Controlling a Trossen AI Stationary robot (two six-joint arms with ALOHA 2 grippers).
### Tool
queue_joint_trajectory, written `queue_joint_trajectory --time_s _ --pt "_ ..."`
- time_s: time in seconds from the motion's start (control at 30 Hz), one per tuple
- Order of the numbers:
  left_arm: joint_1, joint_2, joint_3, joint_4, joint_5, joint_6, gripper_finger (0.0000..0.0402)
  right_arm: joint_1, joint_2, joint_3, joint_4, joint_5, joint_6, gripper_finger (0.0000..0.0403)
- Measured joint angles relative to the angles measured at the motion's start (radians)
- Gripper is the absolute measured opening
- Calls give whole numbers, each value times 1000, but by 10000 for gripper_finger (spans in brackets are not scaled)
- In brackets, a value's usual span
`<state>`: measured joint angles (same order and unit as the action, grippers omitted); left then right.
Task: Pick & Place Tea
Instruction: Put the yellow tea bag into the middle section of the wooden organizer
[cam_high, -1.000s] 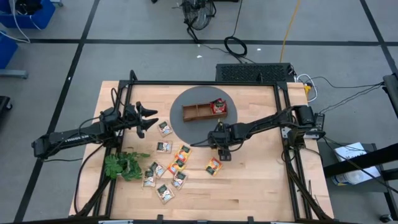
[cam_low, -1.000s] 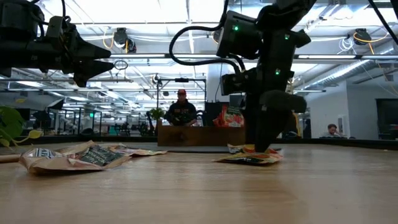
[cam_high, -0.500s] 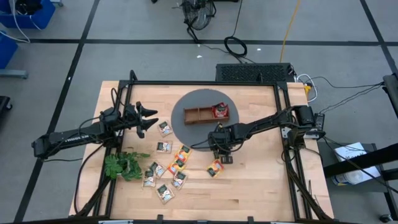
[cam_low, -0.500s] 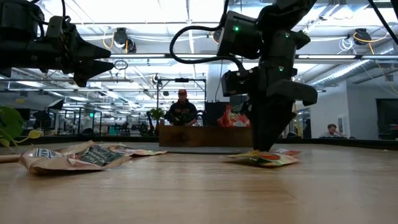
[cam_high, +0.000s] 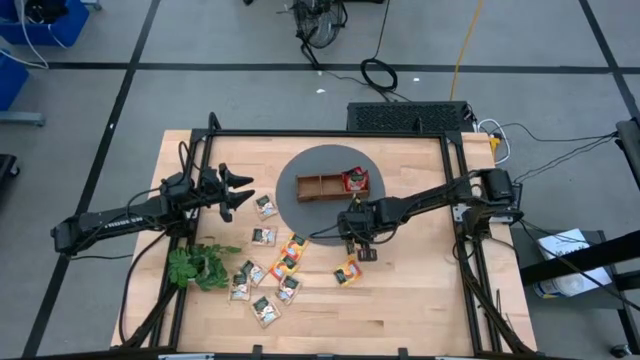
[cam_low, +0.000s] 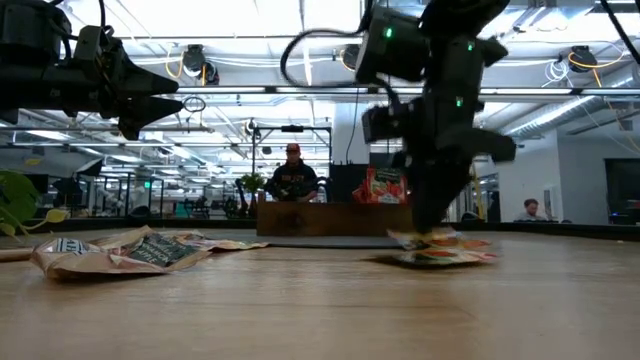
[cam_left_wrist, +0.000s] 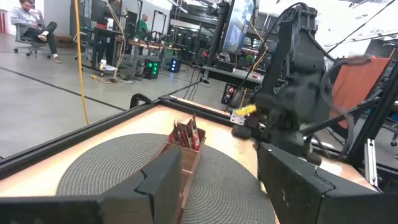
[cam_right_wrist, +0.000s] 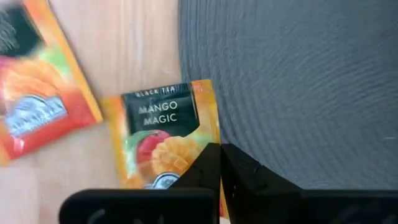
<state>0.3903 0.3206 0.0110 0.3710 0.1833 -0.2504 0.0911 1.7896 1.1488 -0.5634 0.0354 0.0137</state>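
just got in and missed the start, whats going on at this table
The right gripper is shut on an orange-yellow mango tea sachet by the edge of the round grey mat. The wooden tray on that mat already holds red sachets. More sachets lie loose on the table. The left gripper waits, open and empty.

The orange-yellow tea sachet (cam_right_wrist: 163, 140) at the round grey mat's (cam_right_wrist: 298, 87) edge reads "BLACK TEA" and "MANGO MAGIC" on its dark band.
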Motion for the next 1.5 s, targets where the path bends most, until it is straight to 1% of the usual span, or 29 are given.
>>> queue_joint_trajectory --time_s 0.27,0.43,0.57,0.73,0.8,0.9,0.97,1.03,1.13,1.23,1.33,1.43,1.5 --pt "0 0 0 0 0 0 214 57 -129 1 42 147 2 0" --pt "0 0 0 0 0 0 214 58 -165 2 96 156 -2 0" --pt "0 0 0 0 0 0 214 51 -166 2 143 203 -48 0" --pt "0 0 0 0 0 0 214 33 -166 3 160 199 -27 1" --pt "0 0 0 0 0 0 214 41 -166 2 164 166 -25 8" --pt "0 0 0 0 0 0 214 67 -152 1 219 75 -25 46" --pt "0 0 0 0 0 0 214 86 -131 0 234 37 -12 90" --pt "0 0 0 0 0 0 214 101 -97 0 256 37 -17 144" --pt "0 0 0 0 0 0 214 106 -25 17 238 42 -38 224" --pt "0 0 0 0 0 0 214 92 48 57 234 44 -11 279" --pt "0 0 0 0 0 0 214 81 112 105 214 53 -46 304" --pt "0 0 0 0 0 0 214 76 156 137 176 80 -105 309" --pt "0 0 0 0 0 0 214 70 172 153 153 89 -110 307"
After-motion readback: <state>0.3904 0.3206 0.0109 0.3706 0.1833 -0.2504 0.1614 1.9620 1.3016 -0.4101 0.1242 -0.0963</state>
